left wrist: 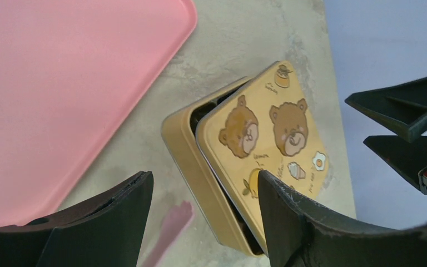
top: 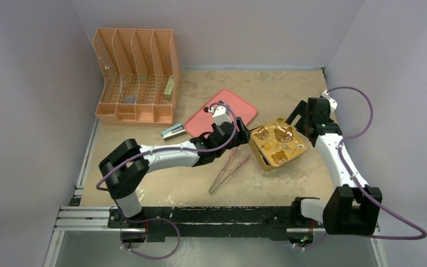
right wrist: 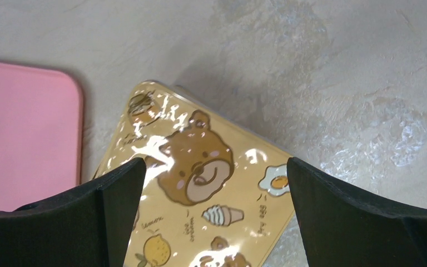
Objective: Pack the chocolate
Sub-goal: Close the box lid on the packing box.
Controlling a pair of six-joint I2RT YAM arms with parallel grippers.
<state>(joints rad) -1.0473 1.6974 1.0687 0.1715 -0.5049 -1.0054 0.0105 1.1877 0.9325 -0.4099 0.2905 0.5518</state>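
White link shells, black joint housings noted on left arm [top: 167, 156] and right arm [top: 342, 164]. Purple cable [top: 371, 111] looped behind jaws of each. On left gripper [left wrist: 203, 178], fingers [left wrist: 117, 222] matte black, wedge-shaped, edges scuffed.

Worktop [top: 289, 89] in front of me: beige, mottled, glossy in patches. Plain pale lilac-grey walls [top: 228, 28] close it in on three sides. Black rail [top: 211, 214] along my near edge. Light soft, even.
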